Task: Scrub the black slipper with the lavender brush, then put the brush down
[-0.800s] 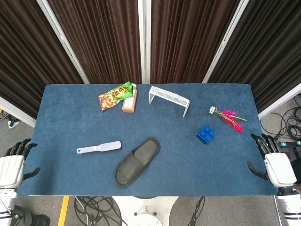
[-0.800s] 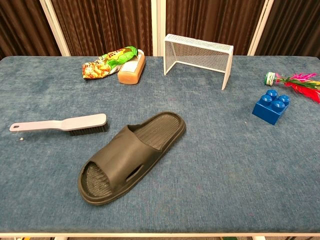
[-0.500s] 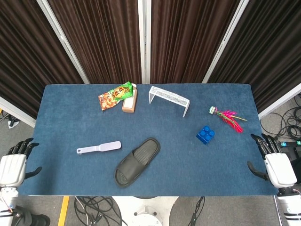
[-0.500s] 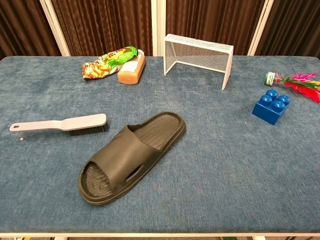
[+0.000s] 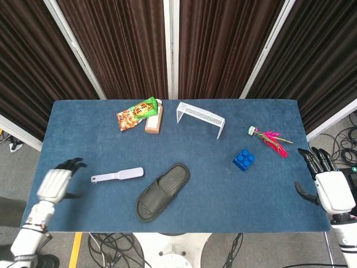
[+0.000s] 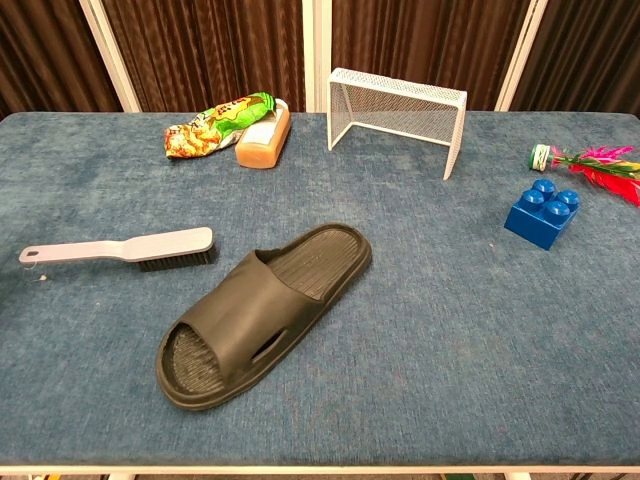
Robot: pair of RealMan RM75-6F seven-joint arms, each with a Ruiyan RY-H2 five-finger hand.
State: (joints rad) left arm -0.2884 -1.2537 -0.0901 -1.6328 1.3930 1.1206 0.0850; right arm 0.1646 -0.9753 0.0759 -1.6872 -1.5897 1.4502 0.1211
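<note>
The left hand (image 5: 56, 183) has come in over the desk's (image 5: 83, 128) near-left part since the earlier frame, fingers spread and empty, just left of the brush handle. The right hand (image 5: 329, 190) hangs off the right edge, fingers apart, holding nothing. On the blue, carpet-like desk the black slipper (image 6: 262, 310), smooth moulded rubber, lies near the middle. The lavender brush (image 6: 125, 246), long-handled with dark bristles, lies to its left, apart from it.
</note>
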